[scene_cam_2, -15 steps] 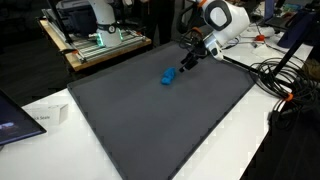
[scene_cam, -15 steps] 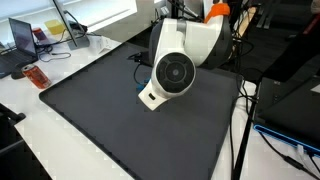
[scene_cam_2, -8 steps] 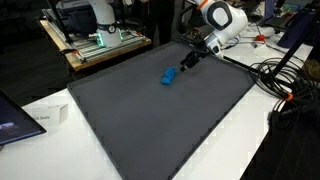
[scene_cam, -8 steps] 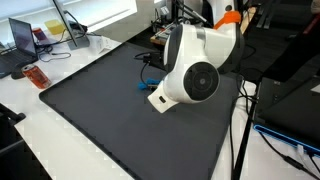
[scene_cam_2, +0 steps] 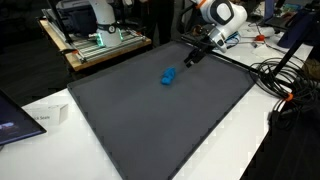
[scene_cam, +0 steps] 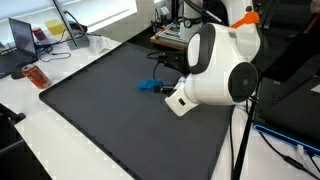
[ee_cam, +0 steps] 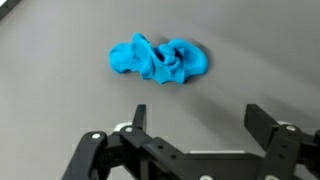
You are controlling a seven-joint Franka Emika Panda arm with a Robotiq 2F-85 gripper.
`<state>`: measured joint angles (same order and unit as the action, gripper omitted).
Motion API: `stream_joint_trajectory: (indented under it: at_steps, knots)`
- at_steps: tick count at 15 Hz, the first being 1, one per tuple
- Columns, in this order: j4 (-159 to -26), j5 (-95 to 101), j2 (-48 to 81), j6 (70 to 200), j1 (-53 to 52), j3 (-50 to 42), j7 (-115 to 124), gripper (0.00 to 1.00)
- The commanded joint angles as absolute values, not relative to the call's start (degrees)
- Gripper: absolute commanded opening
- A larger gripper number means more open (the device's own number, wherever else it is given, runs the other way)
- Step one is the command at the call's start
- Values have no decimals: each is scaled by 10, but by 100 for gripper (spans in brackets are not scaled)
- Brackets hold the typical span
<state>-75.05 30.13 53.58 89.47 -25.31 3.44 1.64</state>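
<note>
A crumpled blue cloth (ee_cam: 158,60) lies on the dark grey mat (ee_cam: 60,110); it shows in both exterior views (scene_cam: 150,86) (scene_cam_2: 168,76). My gripper (ee_cam: 196,118) is open, its two black fingers spread wide with nothing between them, hovering just short of the cloth. In an exterior view the gripper (scene_cam_2: 190,57) hangs a little beyond the cloth near the mat's far edge. The arm's white body (scene_cam: 215,70) fills much of an exterior view and leaves the gripper's fingers showing there.
White table (scene_cam_2: 230,140) surrounds the mat (scene_cam_2: 160,110). Cables (scene_cam_2: 275,75) trail at one side. A laptop (scene_cam: 22,36) and a small red object (scene_cam: 35,76) sit beyond the mat. A frame with green parts (scene_cam_2: 100,35) stands behind.
The arm has swung sideways across an exterior view, uncovering more of the blue cloth. The gripper has shifted slightly toward the mat's far edge. Jaws stay open.
</note>
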Motion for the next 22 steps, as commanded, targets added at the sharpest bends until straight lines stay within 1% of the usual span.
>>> stream_joint_trajectory:
  at_steps: [1,5,11,15,22]
  knots:
    - [-747,303,538,892,-253,36,17,100]
    - [-743,311,541,888,-259,30,21,100]
    - [-728,343,552,810,-294,24,29,100]
    - [-757,395,539,833,-312,32,56,100]
    - [-842,414,493,902,-304,44,119,100]
